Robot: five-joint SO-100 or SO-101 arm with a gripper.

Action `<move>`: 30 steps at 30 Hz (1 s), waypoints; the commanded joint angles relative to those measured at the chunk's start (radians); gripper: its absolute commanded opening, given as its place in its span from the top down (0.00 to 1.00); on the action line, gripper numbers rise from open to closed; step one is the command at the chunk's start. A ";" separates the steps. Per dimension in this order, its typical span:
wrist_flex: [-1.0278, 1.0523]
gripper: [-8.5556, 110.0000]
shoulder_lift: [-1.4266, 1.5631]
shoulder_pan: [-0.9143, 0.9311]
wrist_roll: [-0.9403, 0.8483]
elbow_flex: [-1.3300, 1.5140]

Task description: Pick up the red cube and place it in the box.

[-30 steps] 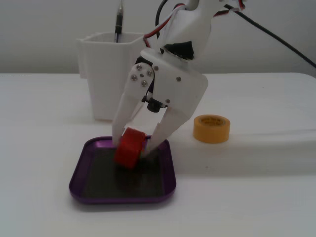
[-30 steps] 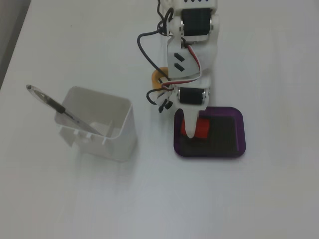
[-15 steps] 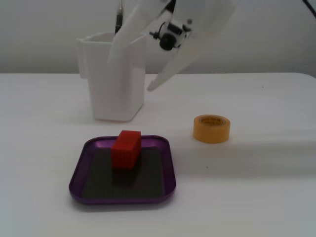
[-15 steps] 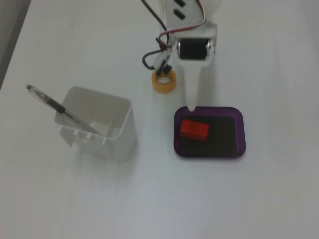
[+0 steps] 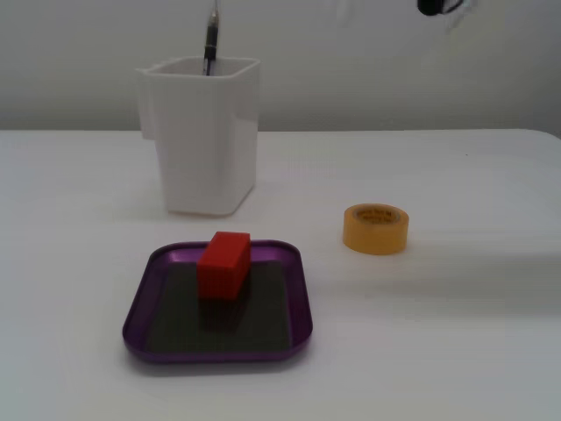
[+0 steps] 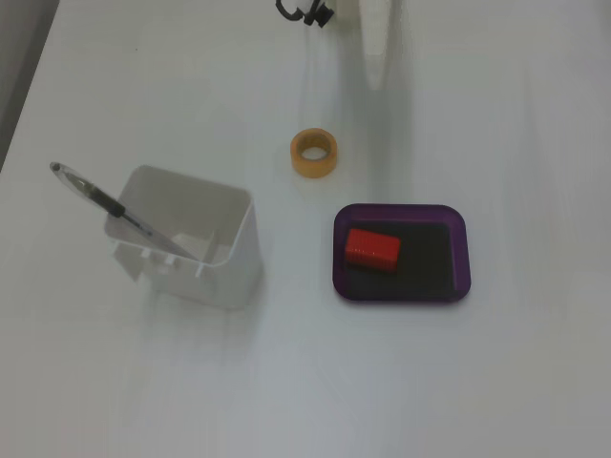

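Observation:
The red cube [image 5: 223, 264] lies inside a shallow purple tray [image 5: 140, 298] with a dark floor, near the tray's left side in a fixed view [image 6: 371, 249]. The tray [image 6: 460, 250] sits on the white table. A white tapered part of the arm [image 6: 375, 43] reaches in from the top edge, well away from the cube and touching nothing. It blends with the white table, and I cannot tell how its jaws stand. In a fixed view only a black piece [image 5: 436, 7] shows at the top right.
A tall white open container [image 5: 203, 136] holding a pen [image 5: 210, 39] stands behind the tray; it also shows in a fixed view [image 6: 196, 239]. A roll of yellow tape [image 5: 375, 228] lies right of the tray. A black cable [image 6: 307, 12] is on the arm, above the table.

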 commanded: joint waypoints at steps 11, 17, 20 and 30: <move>-0.011 0.77 0.673 0.002 -0.005 0.621; -0.011 0.77 0.925 0.003 -0.005 0.833; -0.005 0.77 1.014 0.002 -0.005 0.922; 0.005 0.77 1.028 0.002 -0.003 0.977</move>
